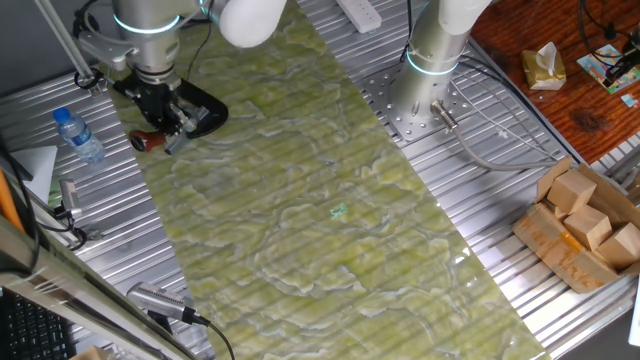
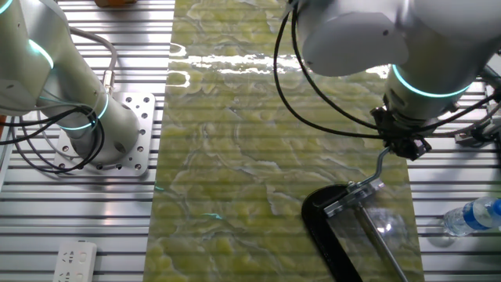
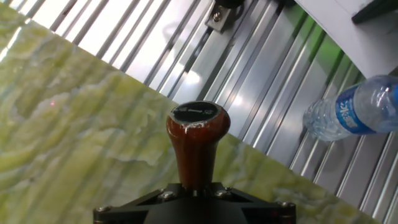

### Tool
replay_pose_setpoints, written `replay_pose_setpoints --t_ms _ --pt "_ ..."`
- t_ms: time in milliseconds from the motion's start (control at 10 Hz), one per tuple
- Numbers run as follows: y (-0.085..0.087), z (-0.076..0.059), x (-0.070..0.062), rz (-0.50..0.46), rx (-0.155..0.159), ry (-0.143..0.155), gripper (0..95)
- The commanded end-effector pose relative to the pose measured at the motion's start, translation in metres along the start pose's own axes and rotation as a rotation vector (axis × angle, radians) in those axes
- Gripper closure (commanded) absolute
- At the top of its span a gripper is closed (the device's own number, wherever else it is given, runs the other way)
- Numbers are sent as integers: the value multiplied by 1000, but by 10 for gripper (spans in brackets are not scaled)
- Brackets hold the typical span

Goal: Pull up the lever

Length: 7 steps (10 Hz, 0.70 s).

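From one fixed view, a water bottle [image 1: 78,136] lies at far left on the worktop [image 1: 300,200]. Right of it the lever [image 1: 148,141], with its dark-red knob, sticks out from the black clamp [image 1: 200,105]. The gripper [image 1: 160,108] sits over it; its fingers look closed on the lever.

No readable text anywhere. Water bottle [image 3: 354,112] near the bench edge has a blue label, print too blurred to read. Nothing legible on the lever knob [image 3: 196,134] cap either.
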State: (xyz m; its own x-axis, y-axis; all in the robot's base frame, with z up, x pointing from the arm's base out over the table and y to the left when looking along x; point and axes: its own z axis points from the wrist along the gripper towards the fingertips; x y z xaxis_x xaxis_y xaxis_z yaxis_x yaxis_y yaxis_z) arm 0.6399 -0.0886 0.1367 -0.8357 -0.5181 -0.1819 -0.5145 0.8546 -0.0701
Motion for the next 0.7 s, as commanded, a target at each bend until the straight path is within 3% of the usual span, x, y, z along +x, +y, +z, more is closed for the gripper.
replay_pose_setpoints --t_ms 100,400,700 --pt "3 -33 -1 10 0 3 950" --pt "1 -42 4 -19 19 -11 950" --pt "-1 -48 5 1 -6 -21 950"
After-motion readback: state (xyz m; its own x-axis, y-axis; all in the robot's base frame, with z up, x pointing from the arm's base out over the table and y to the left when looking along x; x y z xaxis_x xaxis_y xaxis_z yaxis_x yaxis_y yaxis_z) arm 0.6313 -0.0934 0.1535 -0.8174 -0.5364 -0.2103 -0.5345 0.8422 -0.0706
